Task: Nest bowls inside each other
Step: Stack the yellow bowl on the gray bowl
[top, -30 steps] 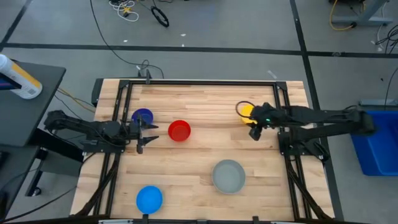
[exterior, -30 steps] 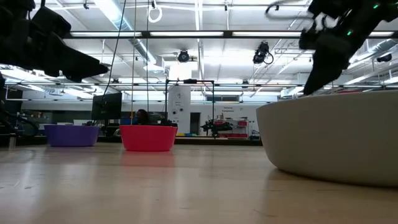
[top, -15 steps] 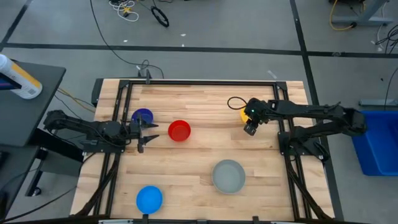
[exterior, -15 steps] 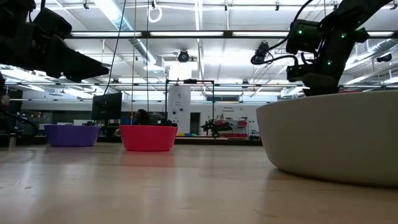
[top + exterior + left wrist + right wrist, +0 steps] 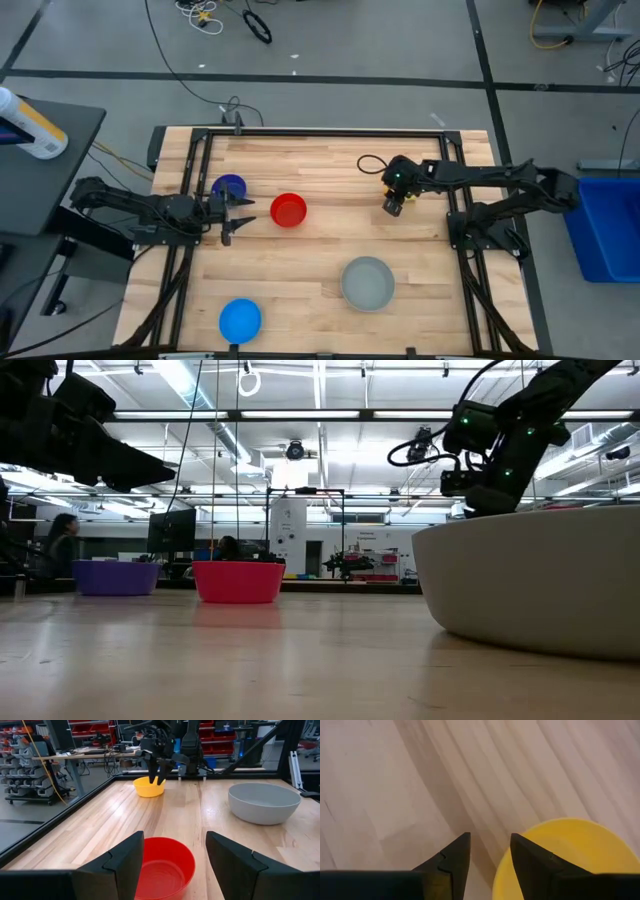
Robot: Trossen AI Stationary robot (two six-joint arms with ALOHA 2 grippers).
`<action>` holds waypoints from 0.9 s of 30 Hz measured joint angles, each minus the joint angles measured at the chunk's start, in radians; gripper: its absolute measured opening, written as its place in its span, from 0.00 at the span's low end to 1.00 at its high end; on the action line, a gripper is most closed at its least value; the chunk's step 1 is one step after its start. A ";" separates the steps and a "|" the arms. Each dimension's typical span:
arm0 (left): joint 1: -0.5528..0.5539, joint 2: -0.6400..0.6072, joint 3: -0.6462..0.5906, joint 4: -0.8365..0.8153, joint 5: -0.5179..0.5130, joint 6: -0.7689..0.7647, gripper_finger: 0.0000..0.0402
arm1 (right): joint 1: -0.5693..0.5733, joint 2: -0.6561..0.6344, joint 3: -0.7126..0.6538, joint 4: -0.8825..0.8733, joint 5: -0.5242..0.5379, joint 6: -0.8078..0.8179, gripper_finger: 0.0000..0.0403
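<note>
Near tabletop's [image 5: 330, 160] far right edge, right pincer [image 5: 487, 851] is hanging narrow over yellow bowl's [image 5: 560, 855] rim, not gripping; left pincer [image 5: 172, 860] is waiting wide by red bowl [image 5: 162, 870].

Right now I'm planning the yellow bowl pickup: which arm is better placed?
Right. The right tool hangs directly above the yellow bowl, one finger over its rim, jaws apart. The left tool waits across the table, facing the red bowl.

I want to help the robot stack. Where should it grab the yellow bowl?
Best by the thin rim: one finger inside, one outside, coming straight down from above. The yellow bowl sits upright and open on the table, and the right hand hangs right over its edge, fingers apart.
</note>
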 joint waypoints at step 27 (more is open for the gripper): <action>0.000 0.000 0.000 -0.004 -0.004 -0.003 0.55 | -0.004 0.004 -0.120 -0.018 0.022 0.105 0.28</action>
